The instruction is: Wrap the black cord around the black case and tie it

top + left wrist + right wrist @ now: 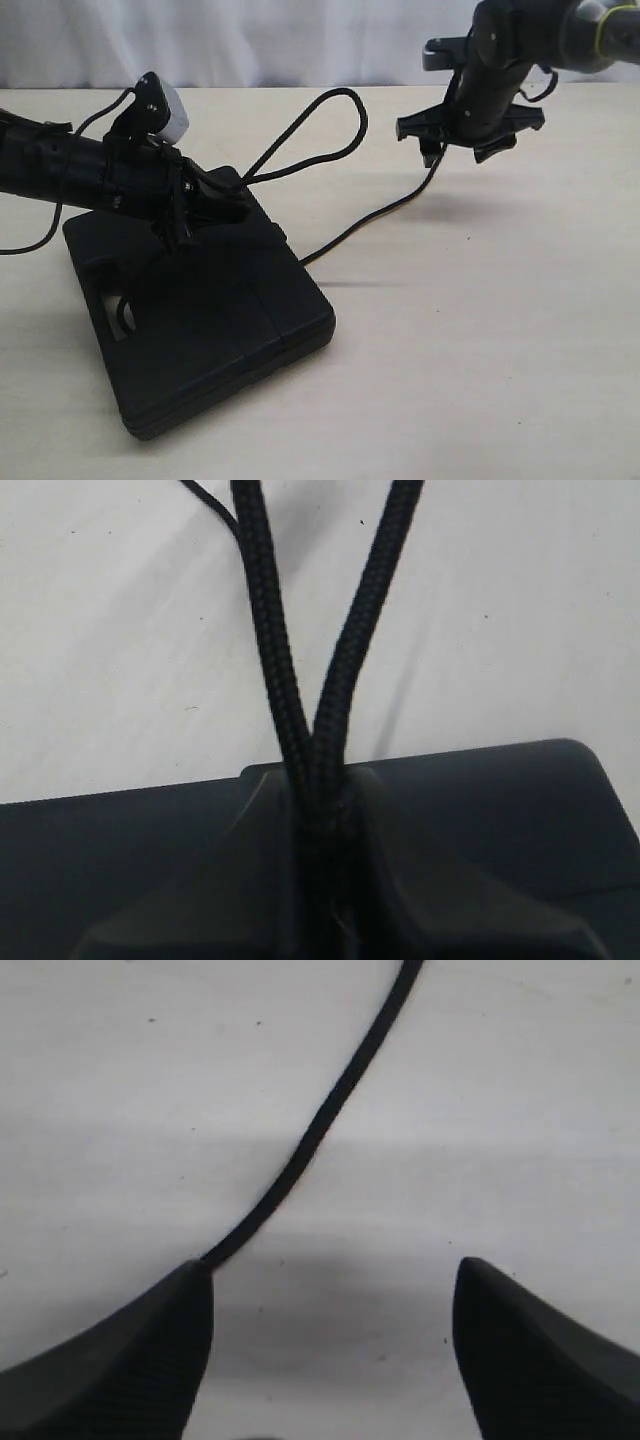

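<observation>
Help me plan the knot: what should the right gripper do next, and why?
Probably shift the right gripper sideways and close on the cord: it stands open and empty, the cord passing one fingertip, while the left gripper pinches two strands at the case.

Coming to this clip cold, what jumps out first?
The flat rectangular matte black plastic case lies on the pale table at lower left of the exterior view, the left gripper shut on two strands of the thin black braided cord over its far edge. A tall cord loop rises beyond. At upper right the right gripper hangs open above the table, cord trailing up toward it.
</observation>
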Tool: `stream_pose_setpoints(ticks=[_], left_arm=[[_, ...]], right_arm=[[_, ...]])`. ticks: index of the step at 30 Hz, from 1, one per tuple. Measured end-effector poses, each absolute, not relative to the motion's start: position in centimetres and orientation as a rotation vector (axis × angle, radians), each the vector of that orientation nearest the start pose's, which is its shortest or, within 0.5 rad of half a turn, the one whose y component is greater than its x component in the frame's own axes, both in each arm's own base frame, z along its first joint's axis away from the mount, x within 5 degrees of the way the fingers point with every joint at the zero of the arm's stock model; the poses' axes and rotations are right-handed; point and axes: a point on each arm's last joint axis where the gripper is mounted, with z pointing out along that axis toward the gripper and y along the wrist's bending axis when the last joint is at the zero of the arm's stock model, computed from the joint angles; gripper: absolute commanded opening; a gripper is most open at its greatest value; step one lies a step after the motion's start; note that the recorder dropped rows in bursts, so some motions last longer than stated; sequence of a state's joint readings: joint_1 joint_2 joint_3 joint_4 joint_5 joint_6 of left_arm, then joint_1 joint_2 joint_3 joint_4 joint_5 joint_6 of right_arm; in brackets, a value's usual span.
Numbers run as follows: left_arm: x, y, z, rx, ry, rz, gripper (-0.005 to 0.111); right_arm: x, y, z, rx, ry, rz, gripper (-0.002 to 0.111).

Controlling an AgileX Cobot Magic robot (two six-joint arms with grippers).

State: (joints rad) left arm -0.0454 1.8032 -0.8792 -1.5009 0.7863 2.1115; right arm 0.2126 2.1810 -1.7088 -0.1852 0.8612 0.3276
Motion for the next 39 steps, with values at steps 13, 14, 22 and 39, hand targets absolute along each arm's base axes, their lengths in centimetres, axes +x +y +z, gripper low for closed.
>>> stream_pose_setpoints(ticks=[13,14,22,39], left_arm=[[32.4,-7.9,16.6,1.040,1.985,-0.645,0.000],[32.4,-7.8,16.6,1.042,1.988,-0.639,0.000],[32.4,-7.8,16.6,1.041,1.991,-0.634,0.000],[32.4,-7.8,16.6,1.040,1.993,-0.630,0.000]], right_arm=[[49.7,9.2,11.3,0.192,2.733,-0.082,0.029],[49.7,9.2,11.2,0.205,2.732,-0.080,0.018],[49.8,9.5,11.3,0.232,2.740,-0.024,0.004],[40.5,9.8,17.1,-0.329,2.507,0.229,0.004]])
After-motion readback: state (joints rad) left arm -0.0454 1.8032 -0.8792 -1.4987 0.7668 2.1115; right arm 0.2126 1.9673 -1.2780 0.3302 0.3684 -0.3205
